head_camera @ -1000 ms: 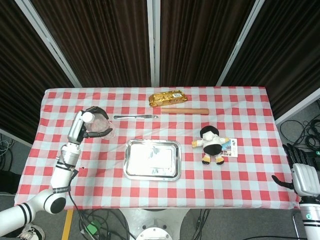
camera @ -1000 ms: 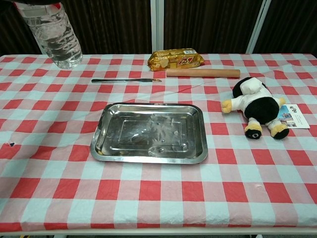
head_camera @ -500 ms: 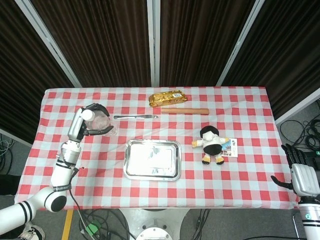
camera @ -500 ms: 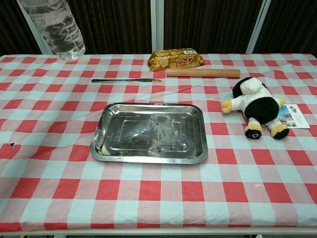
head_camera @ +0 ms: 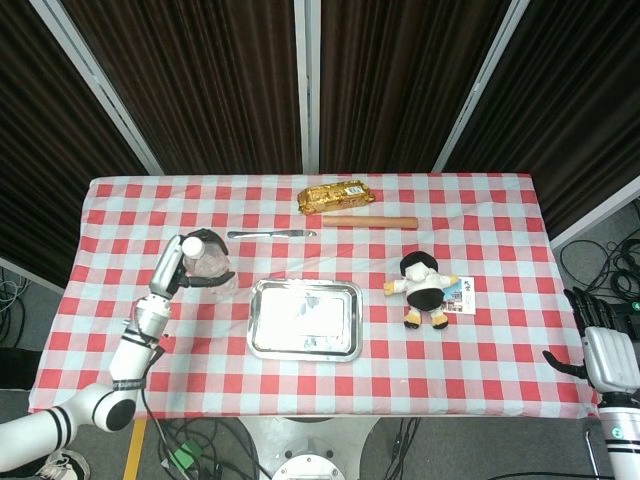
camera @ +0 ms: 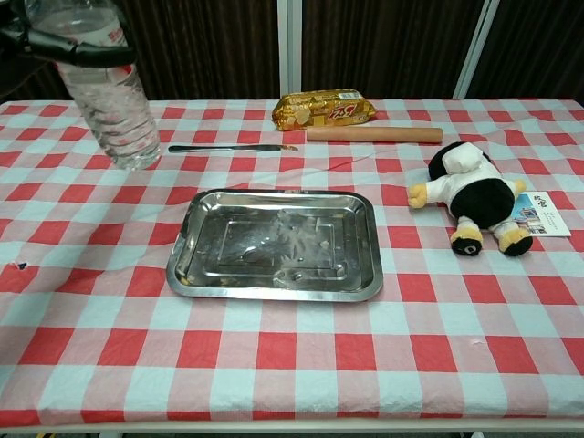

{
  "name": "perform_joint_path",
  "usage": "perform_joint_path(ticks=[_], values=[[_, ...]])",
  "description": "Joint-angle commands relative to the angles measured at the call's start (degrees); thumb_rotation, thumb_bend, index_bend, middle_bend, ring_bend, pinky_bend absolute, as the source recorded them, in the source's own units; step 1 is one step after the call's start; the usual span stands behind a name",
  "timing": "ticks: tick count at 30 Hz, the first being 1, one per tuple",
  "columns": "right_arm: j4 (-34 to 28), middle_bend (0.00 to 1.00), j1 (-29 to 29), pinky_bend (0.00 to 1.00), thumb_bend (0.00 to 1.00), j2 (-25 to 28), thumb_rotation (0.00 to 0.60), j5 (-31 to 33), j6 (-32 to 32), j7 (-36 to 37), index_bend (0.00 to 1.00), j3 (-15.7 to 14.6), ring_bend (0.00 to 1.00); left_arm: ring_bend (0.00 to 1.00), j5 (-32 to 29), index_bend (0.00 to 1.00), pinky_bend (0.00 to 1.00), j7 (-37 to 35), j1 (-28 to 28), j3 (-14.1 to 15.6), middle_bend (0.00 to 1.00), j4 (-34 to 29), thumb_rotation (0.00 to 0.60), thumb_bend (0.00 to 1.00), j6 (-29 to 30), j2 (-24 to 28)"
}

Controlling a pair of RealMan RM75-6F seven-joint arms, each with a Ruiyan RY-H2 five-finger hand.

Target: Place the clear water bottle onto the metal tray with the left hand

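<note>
My left hand (head_camera: pixel 197 262) grips the clear water bottle (camera: pixel 108 99) near its top and holds it upright in the air, left of the metal tray (camera: pixel 360 274). In the chest view the dark fingers (camera: pixel 78 50) wrap the bottle at the upper left corner. Seen from the head view, the bottle (head_camera: pixel 213 268) hangs just left of the tray (head_camera: pixel 258 345). Nothing lies in the tray. My right hand (head_camera: pixel 605 352) hangs off the table's right edge, fingers apart, holding nothing.
A butter knife (camera: pixel 232 148) lies behind the tray. Further back are a gold snack packet (camera: pixel 325 109) and a wooden rolling pin (camera: pixel 373 134). A plush toy (camera: pixel 473 196) and a small card (camera: pixel 542 213) lie to the right.
My left hand has lowered the bottle; it now shows lower and fuller in the chest view. The right hand has not moved.
</note>
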Motion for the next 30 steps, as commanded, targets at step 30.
perform_joint_path(ticks=[30], values=[[0.7,0.03,0.3,0.0,0.1,-0.3,0.6,0.3,-1.1,0.1,0.06,-0.1,0.0,0.52,-5.4,0.62,0.54,1.0,2.1,-2.7,0.66,0.5,0.6,0.28,1.7,7.2]])
